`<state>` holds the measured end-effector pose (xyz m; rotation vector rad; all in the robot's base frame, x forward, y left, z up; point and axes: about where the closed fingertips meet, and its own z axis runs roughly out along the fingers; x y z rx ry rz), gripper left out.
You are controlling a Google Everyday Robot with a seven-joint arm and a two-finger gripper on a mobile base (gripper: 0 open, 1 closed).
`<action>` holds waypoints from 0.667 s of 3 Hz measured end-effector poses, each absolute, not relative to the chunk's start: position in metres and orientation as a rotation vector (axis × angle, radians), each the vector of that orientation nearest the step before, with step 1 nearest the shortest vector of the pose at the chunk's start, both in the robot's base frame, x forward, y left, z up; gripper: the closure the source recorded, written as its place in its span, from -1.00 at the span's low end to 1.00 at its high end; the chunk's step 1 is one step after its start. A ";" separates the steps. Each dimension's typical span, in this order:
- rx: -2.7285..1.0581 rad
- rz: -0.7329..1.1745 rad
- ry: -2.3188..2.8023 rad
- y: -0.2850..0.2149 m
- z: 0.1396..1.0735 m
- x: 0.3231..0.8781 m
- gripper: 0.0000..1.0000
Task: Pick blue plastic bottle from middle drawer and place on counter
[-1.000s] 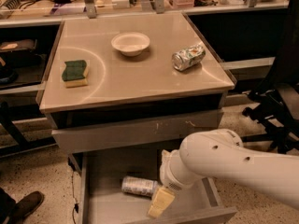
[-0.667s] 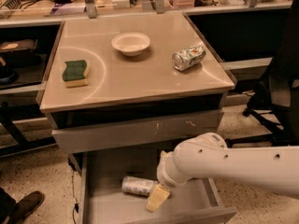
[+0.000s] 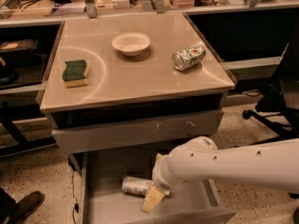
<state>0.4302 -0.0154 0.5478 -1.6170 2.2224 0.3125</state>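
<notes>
In the open middle drawer (image 3: 100,204), the hand (image 3: 153,199) is held just beside the right end of the lying blue plastic bottle (image 3: 135,185); its opening cannot be told.

The tabletop (image 3: 140,76) is a glossy tan, roughly square slab with a thin edge, sitting on top of a grey drawer cabinet. A faint curved mark arcs across its left part. Three things lie on it, well apart from one another. A shallow white bowl (image 3: 131,43) stands upright near the back, about midway across. A green sponge (image 3: 75,73) with a yellow underside lies flat by the left edge, inside the curved mark. A crushed green-and-silver can (image 3: 188,57) lies on its side toward the right edge. The hand (image 3: 153,198) is below the tabletop, down in the open middle drawer (image 3: 110,206).
</notes>
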 end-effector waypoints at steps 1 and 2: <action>-1.595 0.326 2.213 -0.004 0.516 0.441 -1.00; -1.576 0.335 2.209 0.001 0.491 0.451 -1.00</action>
